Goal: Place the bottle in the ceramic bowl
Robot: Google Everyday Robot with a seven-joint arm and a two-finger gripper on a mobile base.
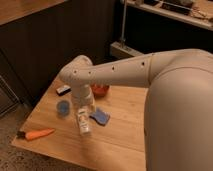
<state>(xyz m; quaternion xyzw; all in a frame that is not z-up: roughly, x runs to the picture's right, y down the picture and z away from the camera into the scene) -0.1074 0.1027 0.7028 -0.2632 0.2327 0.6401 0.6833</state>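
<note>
Wooden table (pixel 120 132): bottle (pixel 84 123) just below claw (pixel 82 108)

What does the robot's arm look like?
The arm is off-white and smooth, built of thick rounded segments that narrow toward the wrist, with a row of small dark holes along the forearm. No cables or markings show. The gripper, equally pale, is at its end, just above the bottle.
</note>
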